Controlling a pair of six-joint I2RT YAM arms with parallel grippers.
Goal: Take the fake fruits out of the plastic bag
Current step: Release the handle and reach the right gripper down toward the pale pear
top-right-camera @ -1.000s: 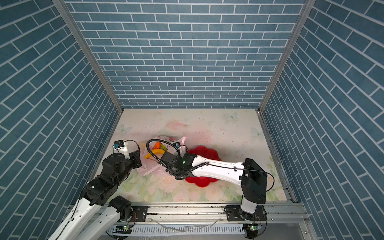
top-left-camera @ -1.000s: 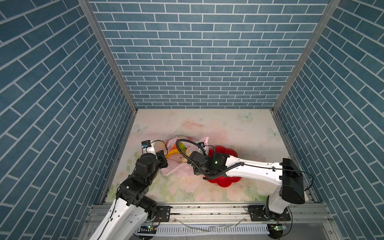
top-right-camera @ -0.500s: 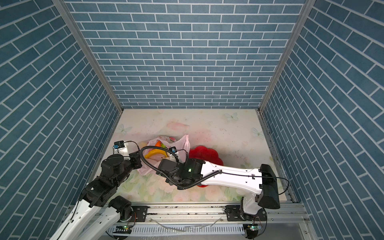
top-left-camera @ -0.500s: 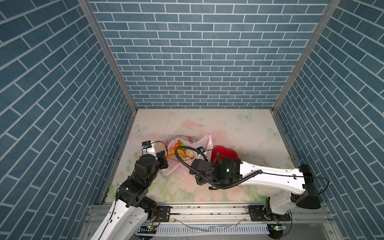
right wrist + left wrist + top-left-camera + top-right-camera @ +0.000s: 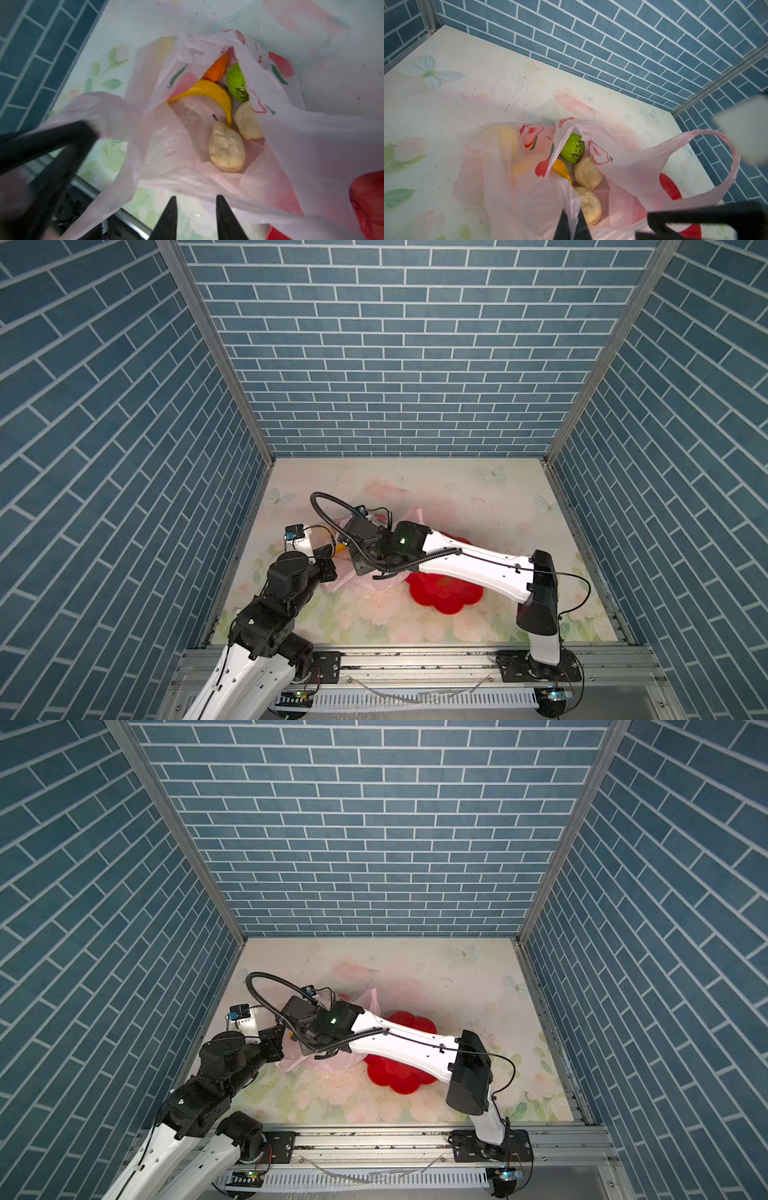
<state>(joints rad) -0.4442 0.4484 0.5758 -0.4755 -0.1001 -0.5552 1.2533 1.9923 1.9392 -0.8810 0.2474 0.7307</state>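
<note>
Where it gapes, crinkly pink bag, glossy fruits

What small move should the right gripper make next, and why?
Probably lower the right gripper forward into the mouth of the plastic bag, toward the nearest cream fruit. The left gripper pinches the bag's rim, so the mouth stands open; that fruit lies uncovered, and the right gripper is open and holds nothing.
</note>
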